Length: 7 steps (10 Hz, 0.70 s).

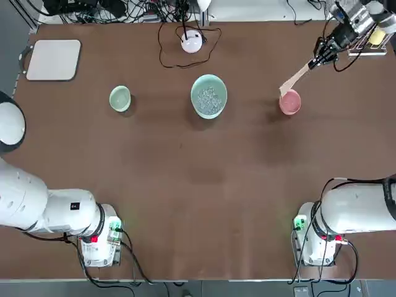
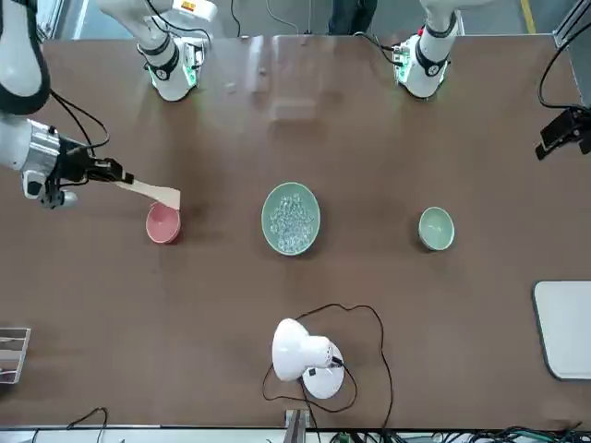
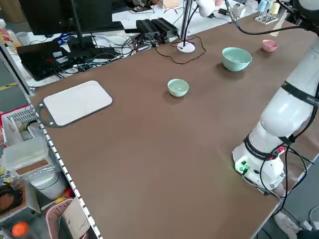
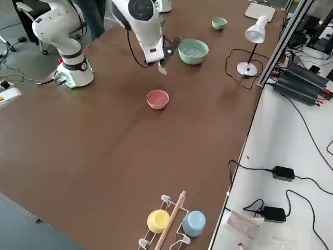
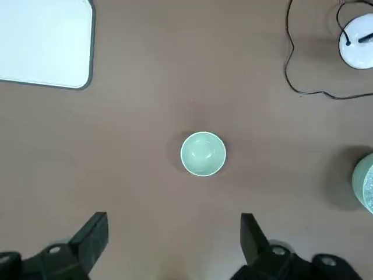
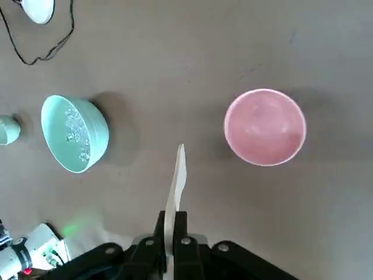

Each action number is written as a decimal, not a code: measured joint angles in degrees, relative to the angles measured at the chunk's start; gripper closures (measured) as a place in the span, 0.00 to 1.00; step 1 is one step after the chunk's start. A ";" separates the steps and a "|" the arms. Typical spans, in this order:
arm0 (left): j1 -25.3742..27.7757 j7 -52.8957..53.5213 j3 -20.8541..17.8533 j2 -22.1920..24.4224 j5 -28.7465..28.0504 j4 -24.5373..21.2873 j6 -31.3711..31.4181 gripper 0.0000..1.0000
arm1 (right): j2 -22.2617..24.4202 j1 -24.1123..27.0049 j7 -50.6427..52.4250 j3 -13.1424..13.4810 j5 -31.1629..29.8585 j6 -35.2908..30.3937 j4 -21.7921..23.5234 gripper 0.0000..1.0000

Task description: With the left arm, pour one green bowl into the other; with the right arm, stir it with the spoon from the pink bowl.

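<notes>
The small mint-green bowl (image 1: 120, 98) sits empty on the left of the table. The large teal-green bowl (image 1: 208, 96) in the middle holds clear beads. On the right stands the pink bowl (image 1: 289, 102), empty. My right gripper (image 1: 322, 59) is shut on the handle of the wooden spoon (image 1: 296, 78), which hangs in the air with its tip near the pink bowl's far rim. In the right wrist view the spoon (image 6: 176, 181) points between the pink bowl (image 6: 265, 126) and the large bowl (image 6: 76, 133). My left gripper (image 5: 172, 233) hovers open and empty, high over the small bowl (image 5: 203, 153).
A white desk lamp (image 1: 192, 40) with a looping cable stands behind the large bowl. A white board (image 1: 54, 59) lies at the far left corner. A rack with a yellow and a blue cup (image 4: 171, 221) stands at the far right corner. The arm bases (image 1: 99, 238) occupy the near edge.
</notes>
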State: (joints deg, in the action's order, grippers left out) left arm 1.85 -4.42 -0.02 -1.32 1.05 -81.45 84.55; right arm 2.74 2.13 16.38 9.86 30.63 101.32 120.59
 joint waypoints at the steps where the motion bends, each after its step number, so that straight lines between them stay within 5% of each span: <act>1: 0.03 0.07 -0.61 -0.02 -0.01 0.00 0.13 0.00 | 0.00 2.04 2.83 0.04 1.77 0.00 1.03 0.94; 7: -0.32 0.01 -0.54 -0.32 -0.01 0.00 1.99 0.00 | -3.05 11.64 20.79 0.11 9.35 0.46 6.38 0.94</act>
State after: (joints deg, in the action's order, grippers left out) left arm 1.53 -4.41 -0.55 -1.64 1.04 -81.46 86.54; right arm -0.30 13.77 37.17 9.98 39.98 101.78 126.97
